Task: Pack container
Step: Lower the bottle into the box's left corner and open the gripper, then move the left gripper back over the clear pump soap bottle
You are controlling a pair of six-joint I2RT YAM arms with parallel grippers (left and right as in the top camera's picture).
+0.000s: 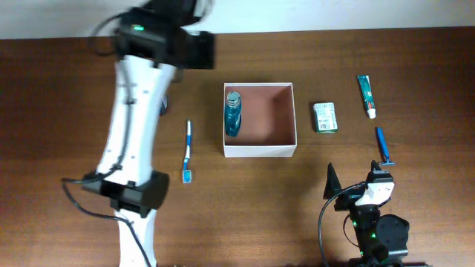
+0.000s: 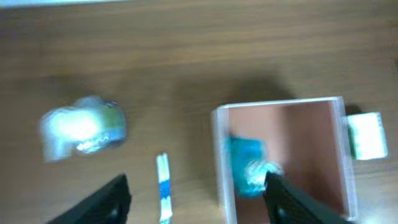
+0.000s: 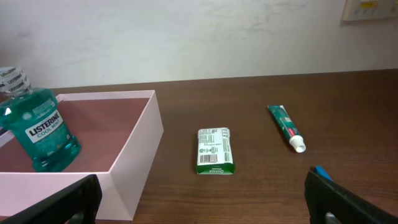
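The container (image 1: 260,150) is a square white-walled box with a reddish-brown inside, at mid table. A teal mouthwash bottle (image 1: 233,115) stands in its left side. My left gripper (image 2: 196,186) is open and empty, high above the table left of the box; this view is blurred. It shows the box (image 2: 219,162) and the bottle (image 2: 249,165). My right gripper (image 1: 358,185) is open and empty near the front edge, right of the box. Its view (image 3: 202,199) shows the box wall (image 3: 134,162) and the bottle (image 3: 40,130).
A blue-white toothbrush (image 1: 188,152) lies left of the box. A green soap packet (image 1: 325,117), a toothpaste tube (image 1: 366,95) and a blue razor (image 1: 383,145) lie to its right. A blurred whitish object (image 2: 81,127) lies further left, under my left arm.
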